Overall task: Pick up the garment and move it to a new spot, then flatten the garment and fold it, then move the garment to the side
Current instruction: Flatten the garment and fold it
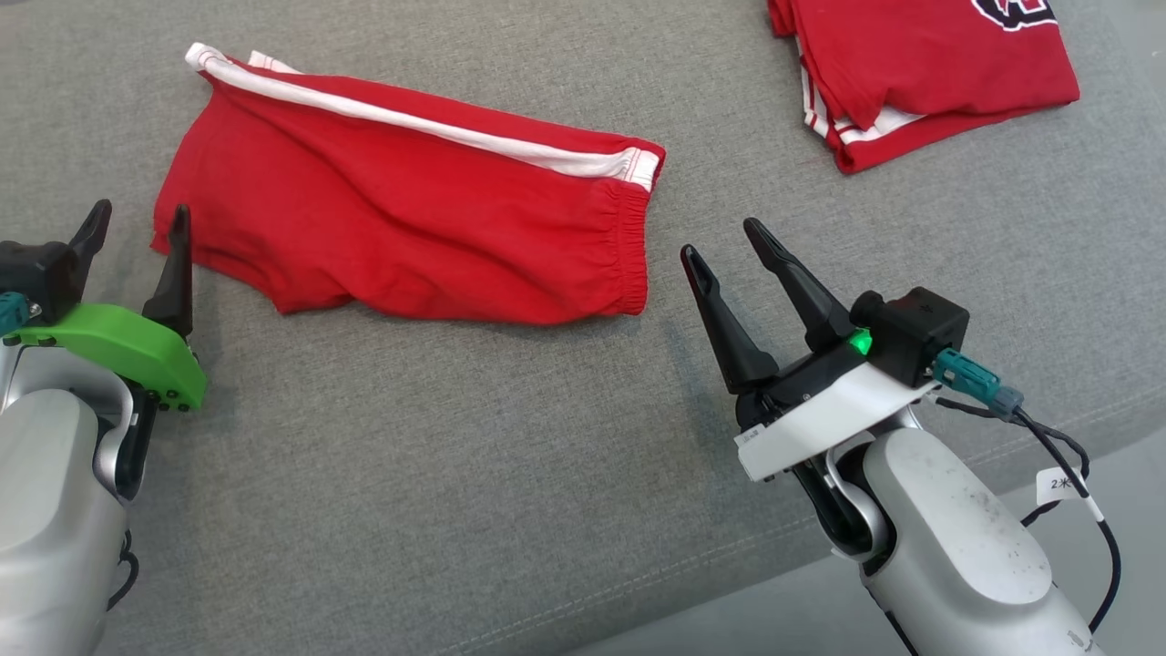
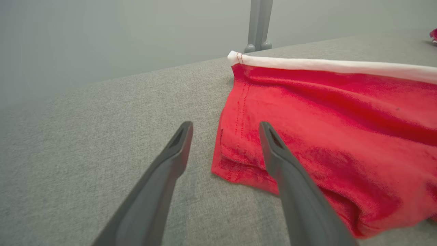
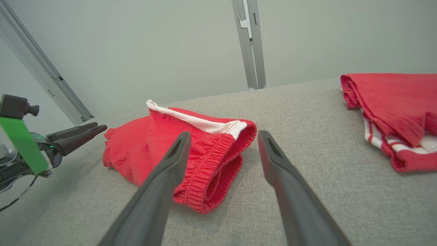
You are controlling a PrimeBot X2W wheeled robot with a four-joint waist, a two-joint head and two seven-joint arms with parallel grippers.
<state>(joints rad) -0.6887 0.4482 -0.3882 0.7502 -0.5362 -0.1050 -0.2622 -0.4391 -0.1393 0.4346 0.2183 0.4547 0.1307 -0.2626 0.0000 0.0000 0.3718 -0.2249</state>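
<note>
Red shorts (image 1: 410,228), seemingly folded, are flanked mid-frame by wide, empty left claw (image 1: 139,212) and right claw (image 1: 721,239); moving aside is not yet done.

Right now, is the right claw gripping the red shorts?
No, the right claw is open, just off the waistband end of the shorts, with bare grey surface between them.

Red shorts (image 1: 410,228), white stripe; grey surface (image 1: 455,474).

On the padded surface (image 1: 455,474), shorts (image 1: 410,228), with left gripper (image 1: 140,210) just beside their left end and right gripper (image 1: 720,237) near their right end. Farther back and right, well apart, a folded garment (image 1: 929,73).
</note>
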